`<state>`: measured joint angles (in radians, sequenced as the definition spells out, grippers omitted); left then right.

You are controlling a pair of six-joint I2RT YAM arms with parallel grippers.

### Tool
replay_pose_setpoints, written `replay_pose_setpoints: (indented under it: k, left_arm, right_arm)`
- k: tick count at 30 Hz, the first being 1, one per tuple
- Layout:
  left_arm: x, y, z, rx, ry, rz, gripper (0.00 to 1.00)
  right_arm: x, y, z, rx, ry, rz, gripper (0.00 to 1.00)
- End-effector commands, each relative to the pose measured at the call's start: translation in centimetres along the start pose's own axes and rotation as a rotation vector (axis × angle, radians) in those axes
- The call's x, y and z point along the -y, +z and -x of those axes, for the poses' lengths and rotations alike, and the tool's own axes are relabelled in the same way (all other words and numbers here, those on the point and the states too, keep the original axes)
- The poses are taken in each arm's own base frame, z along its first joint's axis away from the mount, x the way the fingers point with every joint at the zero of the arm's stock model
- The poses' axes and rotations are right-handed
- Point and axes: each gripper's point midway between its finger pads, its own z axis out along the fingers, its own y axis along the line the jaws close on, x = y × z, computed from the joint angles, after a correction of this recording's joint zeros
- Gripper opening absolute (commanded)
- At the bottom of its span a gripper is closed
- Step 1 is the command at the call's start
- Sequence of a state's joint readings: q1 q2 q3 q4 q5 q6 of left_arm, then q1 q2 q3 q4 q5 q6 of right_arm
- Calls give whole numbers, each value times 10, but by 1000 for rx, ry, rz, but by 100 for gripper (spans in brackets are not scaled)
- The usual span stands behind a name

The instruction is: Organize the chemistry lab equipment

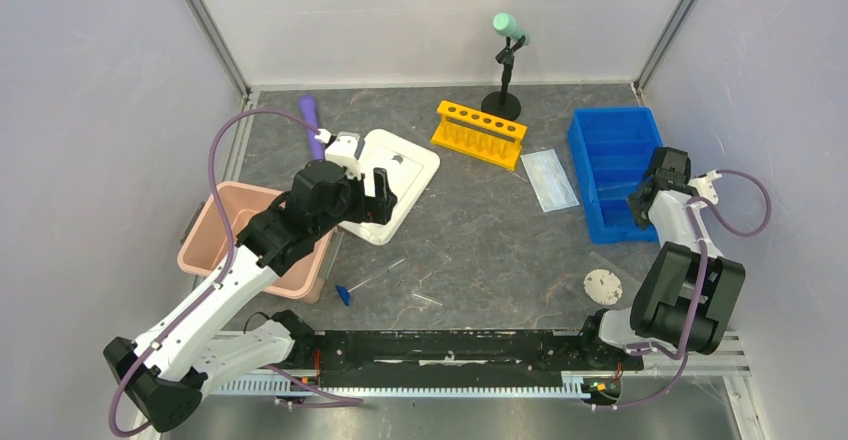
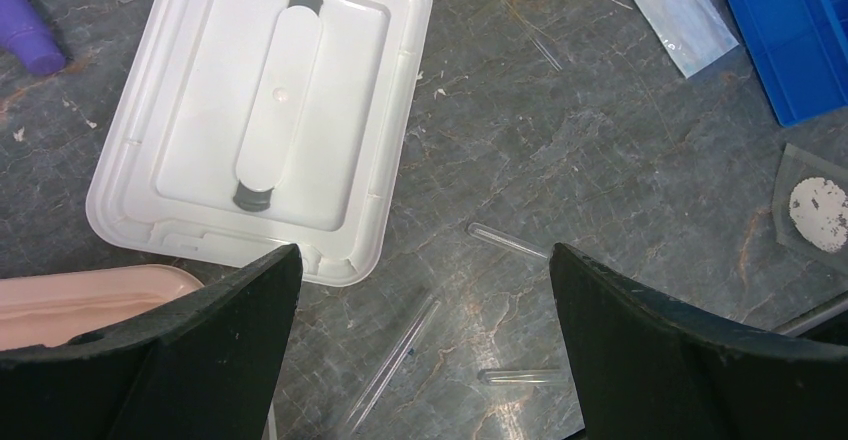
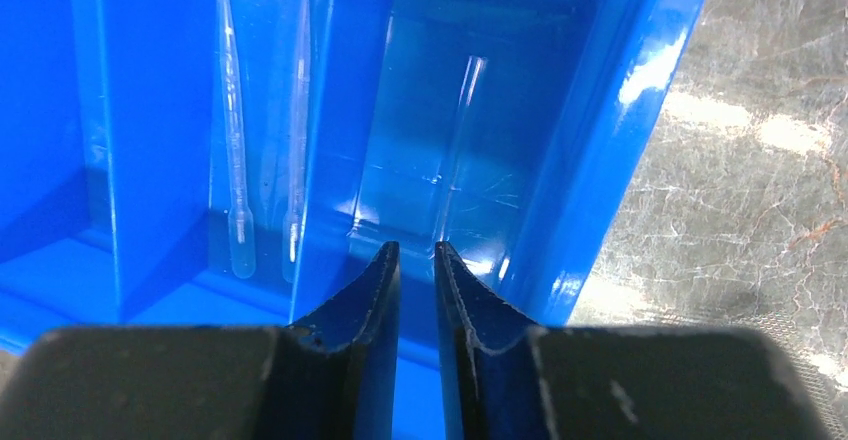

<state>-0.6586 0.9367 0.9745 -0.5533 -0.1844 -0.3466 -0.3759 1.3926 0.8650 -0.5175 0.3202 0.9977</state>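
My right gripper [image 3: 412, 247] [image 1: 650, 195] hangs over the blue bin [image 1: 612, 165], its jaws a narrow gap apart and holding nothing. Just ahead of its tips a thin clear tube [image 3: 455, 150] lies in the bin's end compartment. Two clear pipettes [image 3: 235, 140] rest in the compartment beside it. My left gripper [image 2: 425, 250] [image 1: 375, 195] stands wide open above the table. Below it lie a long thin tube [image 2: 395, 360] and two short clear tubes [image 2: 508, 241] [image 2: 520, 375]. A blue-capped tube [image 1: 345, 293], a pale blue face mask [image 1: 549, 179] and a round clear dish [image 1: 603, 286] lie loose on the table.
A white lid [image 1: 395, 180] lies under the left arm, next to a pink basin [image 1: 215, 235]. A yellow tube rack [image 1: 480, 130] and a black stand [image 1: 507, 60] with a mint-green top are at the back. A purple cylinder [image 1: 313, 125] lies at back left.
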Motion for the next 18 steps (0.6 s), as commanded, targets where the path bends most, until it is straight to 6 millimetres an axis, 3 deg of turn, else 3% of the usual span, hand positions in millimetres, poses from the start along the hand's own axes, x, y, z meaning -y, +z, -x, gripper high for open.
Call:
replay_pose_setpoints:
  k: [1,4,11,16,18]
  left_arm:
    - [-5,-5,6,29,32,15,100]
    - [-5,-6,6,33,31,15,100]
    - [-4,-7,6,34,31,12,100]
    - [-5,-9,9,44,24,17,100]
    - [-3,-9,9,42,22,8,100]
  right_arm:
    - [-10,-15,28,83,19,24,25]
    - [-14,-23,36,102,9,47,25]
    - [-48,-55,53,165,-134,276,24]
    - [-92,-86,41,184,-364,555,26]
    - [-113,-106,21,192,-503,717,30]
